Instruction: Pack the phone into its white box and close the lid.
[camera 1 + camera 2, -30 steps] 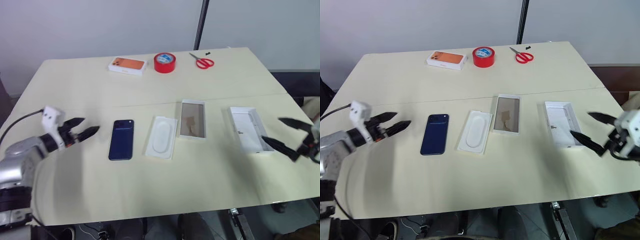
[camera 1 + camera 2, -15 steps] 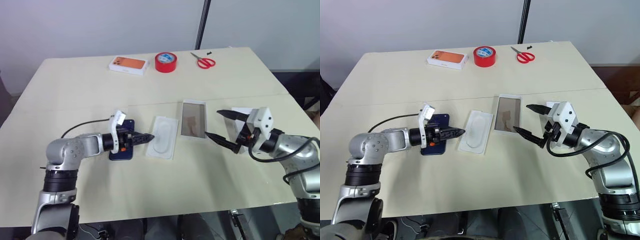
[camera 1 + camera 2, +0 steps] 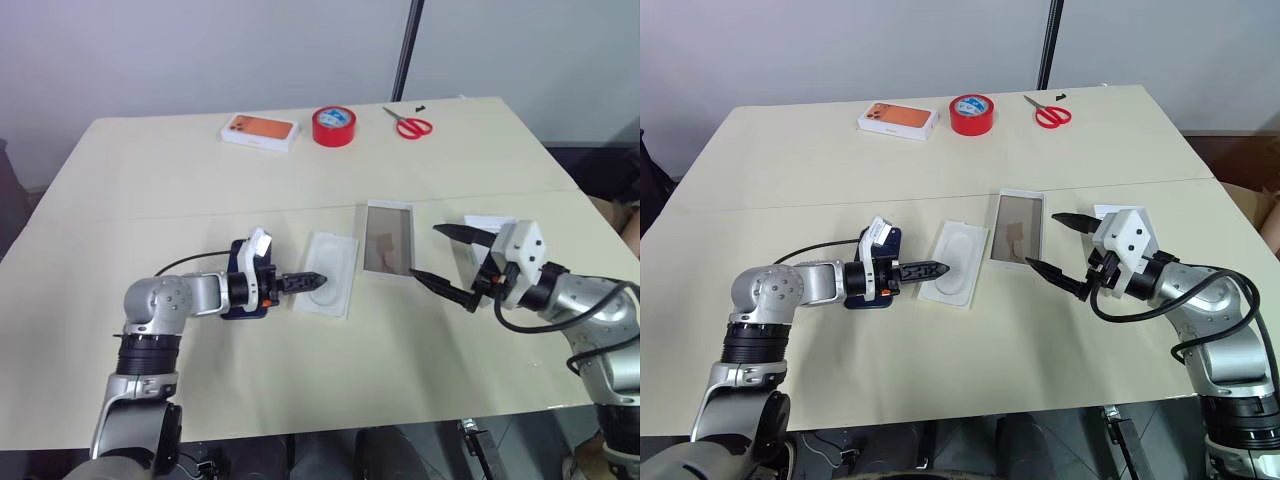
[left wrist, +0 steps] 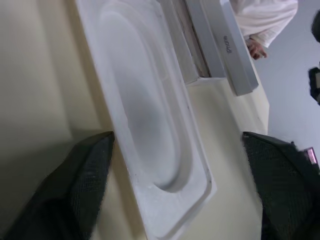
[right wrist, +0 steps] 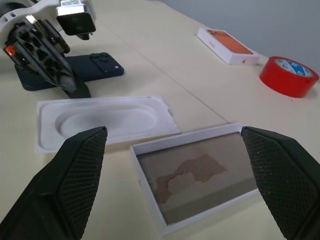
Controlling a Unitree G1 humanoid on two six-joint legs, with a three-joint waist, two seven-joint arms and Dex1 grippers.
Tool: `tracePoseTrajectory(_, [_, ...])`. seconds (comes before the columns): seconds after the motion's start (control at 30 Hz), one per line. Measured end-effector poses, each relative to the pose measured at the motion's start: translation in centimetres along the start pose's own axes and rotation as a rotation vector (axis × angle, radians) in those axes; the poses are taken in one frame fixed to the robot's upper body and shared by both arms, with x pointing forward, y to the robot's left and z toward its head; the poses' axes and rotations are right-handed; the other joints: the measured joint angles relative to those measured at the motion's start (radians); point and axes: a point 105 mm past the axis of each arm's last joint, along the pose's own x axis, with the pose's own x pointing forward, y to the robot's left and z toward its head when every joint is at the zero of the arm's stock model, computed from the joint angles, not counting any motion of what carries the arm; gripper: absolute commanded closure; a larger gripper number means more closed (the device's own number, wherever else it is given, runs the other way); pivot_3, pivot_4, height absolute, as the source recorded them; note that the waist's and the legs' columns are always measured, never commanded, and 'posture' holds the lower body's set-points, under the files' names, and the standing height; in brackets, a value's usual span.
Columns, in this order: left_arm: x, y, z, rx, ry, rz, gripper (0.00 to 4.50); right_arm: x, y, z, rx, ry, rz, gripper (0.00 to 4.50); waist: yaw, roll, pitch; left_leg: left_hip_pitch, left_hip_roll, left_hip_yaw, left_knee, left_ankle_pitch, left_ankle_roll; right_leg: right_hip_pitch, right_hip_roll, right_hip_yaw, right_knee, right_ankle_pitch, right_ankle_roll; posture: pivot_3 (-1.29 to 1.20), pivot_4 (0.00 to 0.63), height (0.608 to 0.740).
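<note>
Phone [image 5: 75, 70]: flat on the table, just left of the insert [image 3: 954, 262], under the left gripper [image 3: 932, 269].
Slim, glossy, slippery; pinch its long edges. Both grippers open, empty; right gripper [image 3: 1053, 243] beside the box [image 3: 1016, 229].

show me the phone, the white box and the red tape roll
phone [image 5: 100, 65], right wrist view, on its dark back beside the camera bump
white box [image 3: 1017, 228], right eye view, on its brownish inside floor
red tape roll [image 3: 333, 127], left eye view, on its red outer side
</note>
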Motion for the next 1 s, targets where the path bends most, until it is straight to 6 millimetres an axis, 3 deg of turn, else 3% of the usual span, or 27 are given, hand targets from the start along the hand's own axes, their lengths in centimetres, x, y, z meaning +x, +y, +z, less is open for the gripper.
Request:
tracePoseTrajectory(0.17, [0.1,0.4,0.1,-0.028,-0.012,0.016,4.29,0.0,0.1,0.1,-0.004,0.0,-0.005,0.0,-0.001,0.0,0.0,-0.001,0.0,0.0,0.0,0.0,0.0,-0.001,0.0,0.0,0.0,0.0,0.0,0.0,0.15,0.74])
tracePoseTrajectory(0.2, [0.2,0.2,0.3,-0.028,-0.025,0.006,4.43,0.0,0.1,0.1,-0.005,0.0,-0.006,0.0,0.0,0.0,0.0,0.0,0.0,0.0,0.0,0.0,0.0,0.0,0.0,0.0,0.0,0.0,0.0,0.0,0.15,0.74])
tracePoseTrajectory(0.47, [-0.6,1.0,1.4,-0.104,-0.11,0.024,4.43,0.3,0.1,0.1,0.043,-0.027,-0.026,0.0,-0.003,0.0,0.0,0.0,0.001,0.0,0.0,0.0,0.0,0.0,0.001,0.0,0.0,0.0,0.0,0.0,0.15,0.74])
tracePoseTrajectory(0.6, [-1.3,2.0,2.8,-0.171,-0.202,0.065,4.43,1.3,1.4,-0.3,0.078,-0.029,0.032,0.0,-0.004,0.0,0.0,0.0,0.001,0.0,0.0,0.0,0.0,-0.001,0.001,0.0,0.0,0.0,0.0,0.0,0.15,0.74])
tracePoseTrajectory(0.73, [-1.5,2.4,3.7,-0.255,-0.274,0.062,4.43,3.7,2.4,-2.2,0.085,0.038,0.137,0.0,-0.005,0.0,0.0,-0.001,0.0,0.0,0.0,0.0,0.0,-0.002,0.0,0.0,0.0,0.0,0.0,0.0,0.15,0.74])
tracePoseTrajectory(0.87, [-1.6,2.0,4.5,-0.347,-0.327,0.016,4.43,5.2,1.4,-4.1,0.041,0.128,0.2,0.0,-0.004,-0.001,0.0,-0.002,0.0,0.0,0.0,0.0,-0.001,-0.003,0.0,0.0,0.0,0.0,0.0,0.0,0.15,0.74])
tracePoseTrajectory(1.0, [-1.6,1.7,4.7,-0.357,-0.34,0.018,4.43,5.6,0.8,-6.6,0.102,0.239,0.228,0.0,-0.004,-0.002,0.0,-0.002,0.0,0.0,0.0,0.0,-0.001,-0.003,0.0,-0.001,0.0,0.0,0.0,0.0,0.15,0.74])
